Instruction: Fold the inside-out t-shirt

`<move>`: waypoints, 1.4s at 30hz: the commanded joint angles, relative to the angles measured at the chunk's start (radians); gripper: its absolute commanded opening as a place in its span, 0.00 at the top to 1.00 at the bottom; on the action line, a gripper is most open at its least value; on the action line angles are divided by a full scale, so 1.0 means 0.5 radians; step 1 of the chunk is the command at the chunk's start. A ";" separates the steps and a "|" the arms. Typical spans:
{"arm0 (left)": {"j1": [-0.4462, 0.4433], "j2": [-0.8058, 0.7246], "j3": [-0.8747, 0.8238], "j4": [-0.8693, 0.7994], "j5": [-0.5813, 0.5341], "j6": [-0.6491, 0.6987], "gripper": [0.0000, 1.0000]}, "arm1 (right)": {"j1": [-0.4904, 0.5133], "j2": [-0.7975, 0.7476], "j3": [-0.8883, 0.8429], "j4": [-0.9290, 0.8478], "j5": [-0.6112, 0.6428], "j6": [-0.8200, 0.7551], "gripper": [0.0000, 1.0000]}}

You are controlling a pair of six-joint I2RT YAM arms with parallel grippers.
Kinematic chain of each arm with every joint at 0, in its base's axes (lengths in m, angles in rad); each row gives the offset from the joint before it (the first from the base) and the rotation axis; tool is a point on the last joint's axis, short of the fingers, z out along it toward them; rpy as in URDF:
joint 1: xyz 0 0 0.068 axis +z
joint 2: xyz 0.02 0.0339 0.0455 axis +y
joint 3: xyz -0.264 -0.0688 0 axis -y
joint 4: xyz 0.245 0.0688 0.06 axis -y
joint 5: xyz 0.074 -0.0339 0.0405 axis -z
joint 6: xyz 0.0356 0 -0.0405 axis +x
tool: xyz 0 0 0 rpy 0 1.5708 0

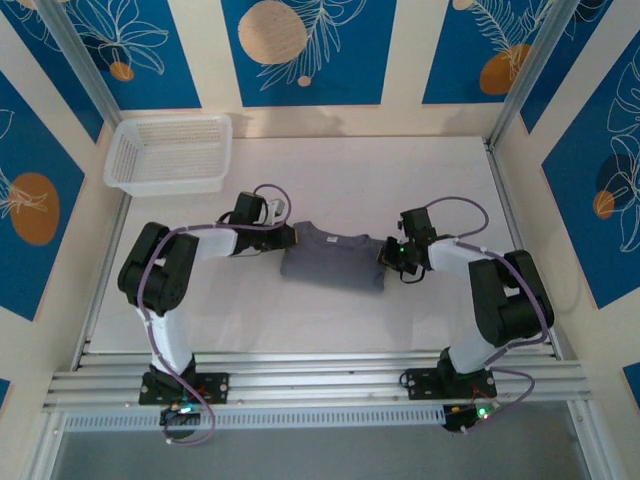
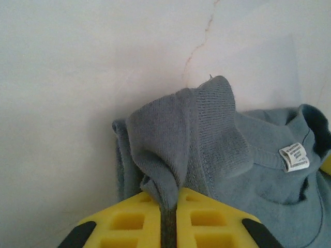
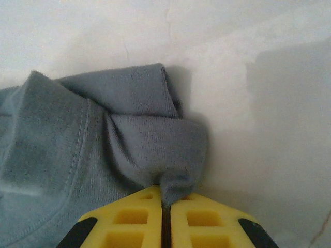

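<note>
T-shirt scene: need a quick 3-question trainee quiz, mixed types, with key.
1. Where does the t-shirt lie? A draped over an arm; B on the table; C hanging off the edge.
2. True or false: the right gripper stands open, clear of the fabric.
3. What does the left gripper pinch?

Key: 1 B. 2 False: it is shut on a fold of the t-shirt. 3 A bunched fold of the t-shirt.
</note>
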 commanded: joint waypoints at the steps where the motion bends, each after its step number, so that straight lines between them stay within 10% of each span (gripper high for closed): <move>1: -0.008 -0.075 0.035 -0.041 -0.038 0.005 0.70 | -0.017 -0.056 0.179 -0.197 0.174 -0.048 0.72; 7: -0.028 -0.546 -0.077 -0.318 -0.192 0.100 0.51 | 0.006 -0.559 0.151 -0.390 0.214 -0.002 0.58; 16: -0.412 -0.571 -0.177 -0.338 -0.373 -0.070 0.56 | 0.413 -0.673 -0.105 -0.182 0.259 0.293 0.51; 24: -0.383 -0.306 -0.255 -0.237 -0.507 -0.252 0.55 | 0.331 -0.139 0.119 -0.474 0.365 0.276 0.57; 32: -0.205 -0.726 -0.385 -0.366 -0.527 -0.217 0.45 | 0.223 -0.732 0.001 -0.569 0.262 0.383 0.52; 42: -0.198 -0.454 -0.384 -0.076 -0.222 -0.377 0.45 | 0.092 -1.224 -0.329 -0.593 -0.075 0.883 0.51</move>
